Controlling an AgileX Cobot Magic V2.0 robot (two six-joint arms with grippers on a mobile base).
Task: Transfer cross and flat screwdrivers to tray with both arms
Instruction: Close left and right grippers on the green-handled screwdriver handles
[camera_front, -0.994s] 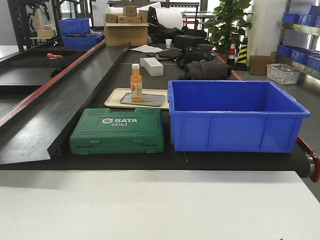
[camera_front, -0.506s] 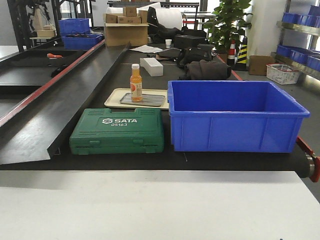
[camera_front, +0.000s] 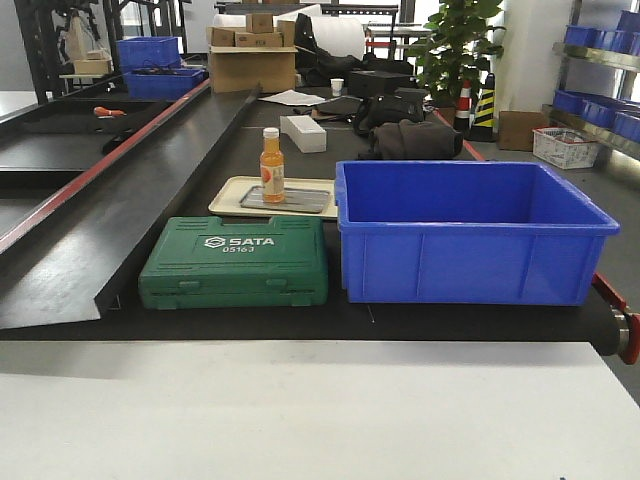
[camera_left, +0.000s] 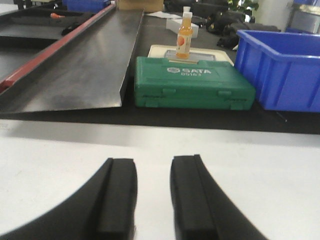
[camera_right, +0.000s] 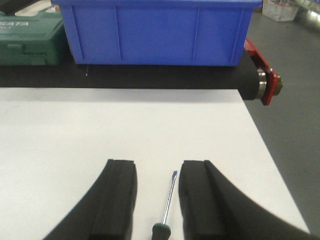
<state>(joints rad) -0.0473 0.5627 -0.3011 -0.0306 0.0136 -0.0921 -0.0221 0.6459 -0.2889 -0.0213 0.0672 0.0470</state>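
Observation:
In the right wrist view a screwdriver (camera_right: 169, 200) with a thin silver shaft, a flat tip and a green-and-black handle end lies on the white table (camera_right: 75, 130), its tip pointing away from me. My right gripper (camera_right: 158, 167) is open and straddles it, with the shaft nearer the right finger and touching neither. My left gripper (camera_left: 153, 165) is open over the bare white table (camera_left: 250, 160), with nothing between its fingers. The cross screwdriver and the tray are out of view. Neither gripper shows in the front view.
Beyond the table's far edge, a black belt carries a green SATA case (camera_front: 236, 262), a deep blue bin (camera_front: 468, 232) and a beige tray (camera_front: 228, 197) bearing an orange bottle (camera_front: 272, 166). A black ramp (camera_front: 130, 190) slopes at the left. The table's right edge (camera_right: 272, 165) is close to my right gripper.

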